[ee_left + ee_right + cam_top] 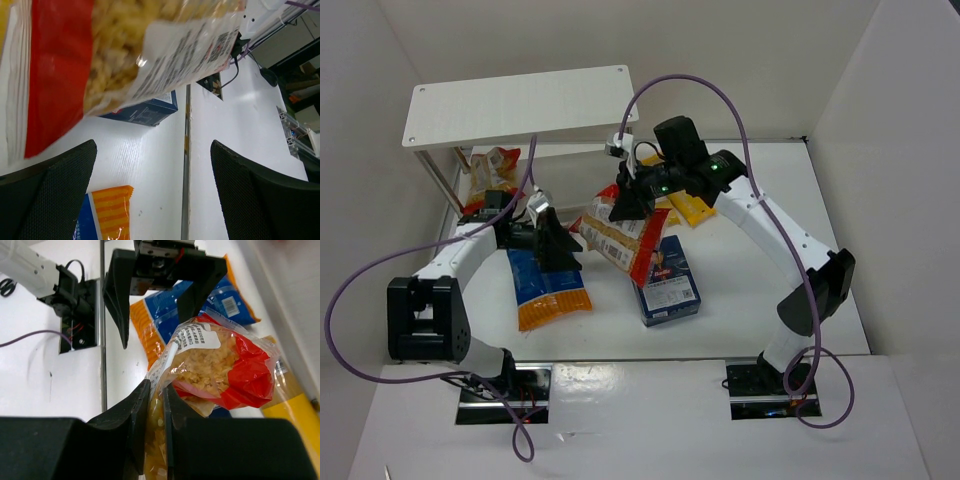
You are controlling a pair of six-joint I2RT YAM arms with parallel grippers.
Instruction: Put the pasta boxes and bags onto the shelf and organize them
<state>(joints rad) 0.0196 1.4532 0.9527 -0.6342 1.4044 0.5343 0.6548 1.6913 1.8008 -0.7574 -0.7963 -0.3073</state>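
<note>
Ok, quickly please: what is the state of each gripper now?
Left gripper: open, holding nothing.
Right gripper: closed on the red-edged pasta bag.

The bag (210,362) in the right gripper (156,392) was glossy, crinkled clear plastic; the pads (55,200) of the left gripper (152,150) looked matt, textured.

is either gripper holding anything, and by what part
The right gripper pinches the red-edged pasta bag by its upper edge; the left gripper is open, holding nothing.

white table (750,290) | white walls (770,60) at back and both sides | metal strip (186,165) crossing tabletop
</note>
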